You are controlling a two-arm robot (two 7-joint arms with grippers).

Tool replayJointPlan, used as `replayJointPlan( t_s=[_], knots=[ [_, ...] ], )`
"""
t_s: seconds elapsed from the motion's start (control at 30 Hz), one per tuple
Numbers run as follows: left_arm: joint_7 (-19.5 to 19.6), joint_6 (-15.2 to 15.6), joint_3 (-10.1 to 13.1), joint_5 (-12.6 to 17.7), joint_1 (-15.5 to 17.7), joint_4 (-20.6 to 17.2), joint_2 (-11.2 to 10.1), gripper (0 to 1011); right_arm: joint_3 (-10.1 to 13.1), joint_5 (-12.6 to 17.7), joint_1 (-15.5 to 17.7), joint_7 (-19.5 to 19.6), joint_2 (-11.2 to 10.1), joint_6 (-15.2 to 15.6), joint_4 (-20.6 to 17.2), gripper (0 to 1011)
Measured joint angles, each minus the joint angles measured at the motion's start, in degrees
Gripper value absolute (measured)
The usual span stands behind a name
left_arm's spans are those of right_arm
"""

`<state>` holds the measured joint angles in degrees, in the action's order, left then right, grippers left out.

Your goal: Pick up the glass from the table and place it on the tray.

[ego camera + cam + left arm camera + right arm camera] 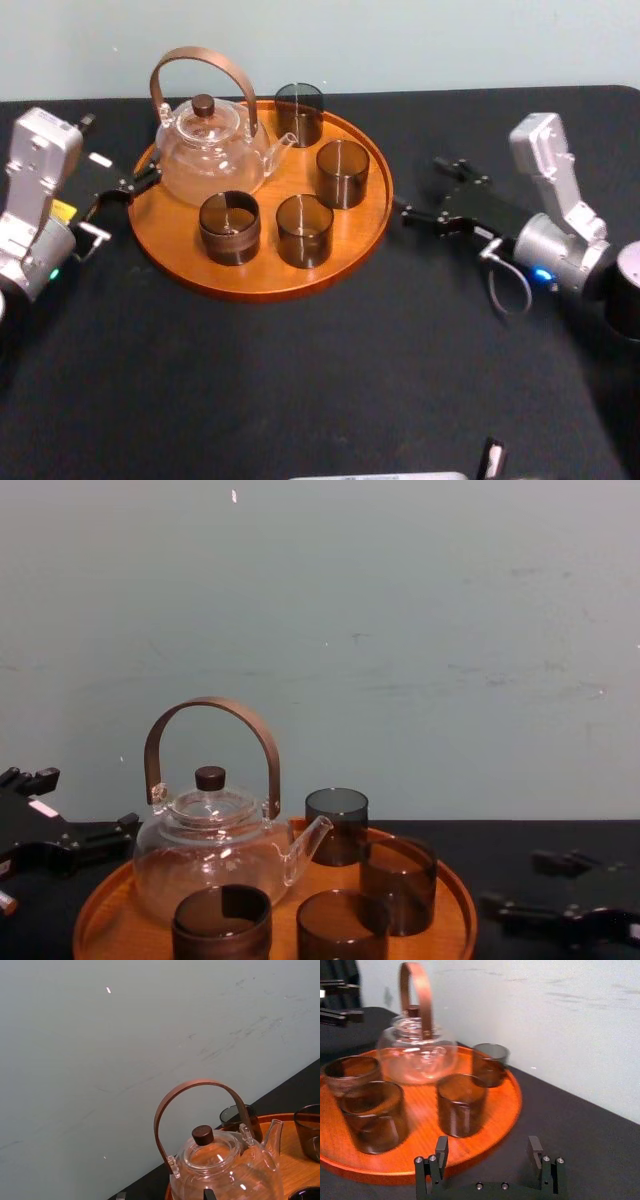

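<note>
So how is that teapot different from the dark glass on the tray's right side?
The teapot is clear; the right-hand glass is smoky dark. The teapot has an arched brown handle, a knobbed lid and a spout; the glass is a plain open cylinder. The teapot is wider and taller than the glass. Both stand upright on the tray.

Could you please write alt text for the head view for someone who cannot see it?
A wooden tray on a black table holds a glass teapot and four dark glasses. The left gripper and right gripper, both open, flank it.
</note>
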<state>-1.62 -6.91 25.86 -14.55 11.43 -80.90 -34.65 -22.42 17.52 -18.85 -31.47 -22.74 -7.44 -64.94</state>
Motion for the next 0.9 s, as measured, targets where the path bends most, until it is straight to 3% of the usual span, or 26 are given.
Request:
replayJointPlan(
  t_s=[0.23,0.53,0.67,0.9],
  knots=[
    [0.0,0.0,0.0,0.0,0.0,0.0,0.0,1001,3.79,-0.62,3.65,4.92,-1.96,-0.77,-3.24,1002],
    [0.0,0.0,0.0,0.0,0.0,0.0,0.0,1001,8.27,-0.67,4.7,8.22,-2.21,-1.44,-3.64,1002],
    [0.0,0.0,0.0,0.0,0.0,0.0,0.0,1001,9.3,-0.97,4.36,9.08,-1.94,-1.55,-3.12,1002],
    [0.0,0.0,0.0,0.0,0.0,0.0,0.0,1001,9.13,-0.98,4.42,9.01,-1.99,-1.57,-3.17,1002]
  ],
)
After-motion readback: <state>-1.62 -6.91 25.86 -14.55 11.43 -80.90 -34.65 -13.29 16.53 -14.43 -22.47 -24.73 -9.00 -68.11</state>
